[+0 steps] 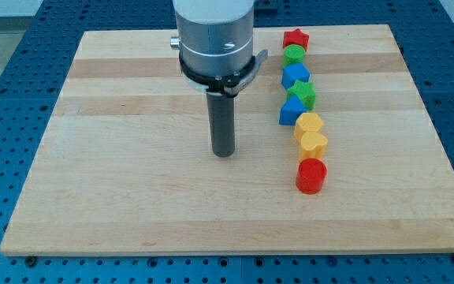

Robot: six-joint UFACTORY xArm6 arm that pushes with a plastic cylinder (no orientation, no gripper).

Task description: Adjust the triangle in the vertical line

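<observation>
The blue triangular plastic block [292, 111] lies fifth down in the column of blocks at the view's right, its apex toward the view's top, touching the green star-shaped block [302, 93] above and the yellow block [309, 124] below. My tip [224, 153], a bare rod with nothing to open or close, is in motion well to its left.

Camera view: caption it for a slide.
My tip is in motion left of the blue triangle in a vertical line of coloured blocks.
</observation>
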